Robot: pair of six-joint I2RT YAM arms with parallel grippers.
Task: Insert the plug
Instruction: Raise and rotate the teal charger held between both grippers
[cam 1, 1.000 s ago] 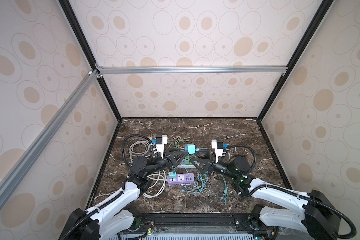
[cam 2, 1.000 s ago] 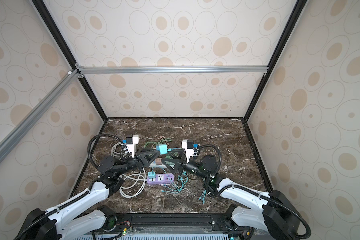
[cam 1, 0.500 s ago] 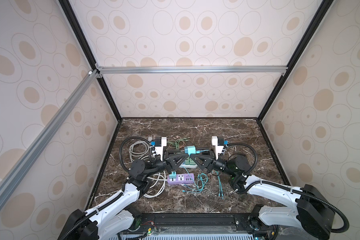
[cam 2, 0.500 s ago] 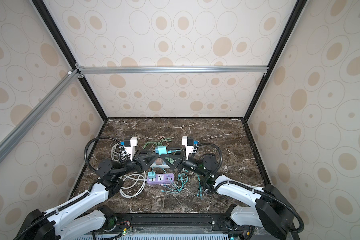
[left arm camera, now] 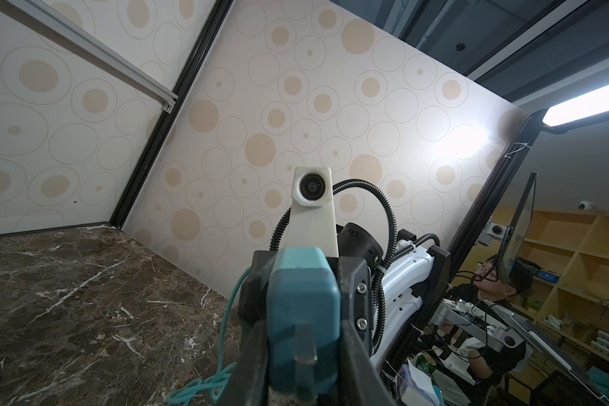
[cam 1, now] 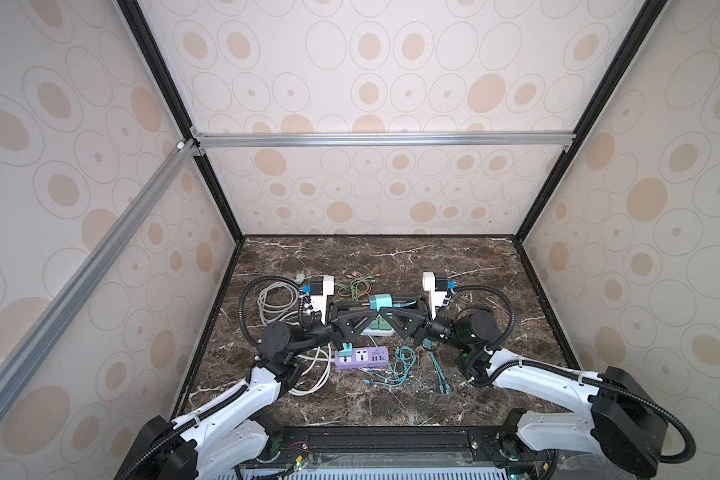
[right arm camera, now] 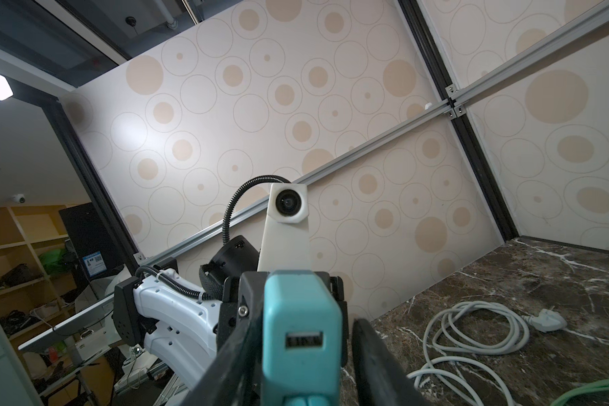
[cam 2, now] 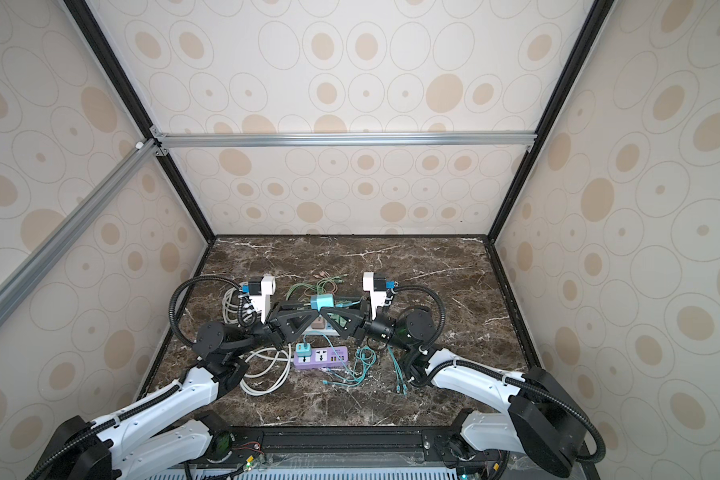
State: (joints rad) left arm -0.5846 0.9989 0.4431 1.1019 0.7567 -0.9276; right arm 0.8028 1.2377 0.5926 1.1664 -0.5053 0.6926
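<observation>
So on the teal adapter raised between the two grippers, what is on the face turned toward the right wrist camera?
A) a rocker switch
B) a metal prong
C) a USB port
C: in the right wrist view the teal adapter shows a small rectangular USB port on its near face, while its metal prong appears only in the left wrist view.
</observation>
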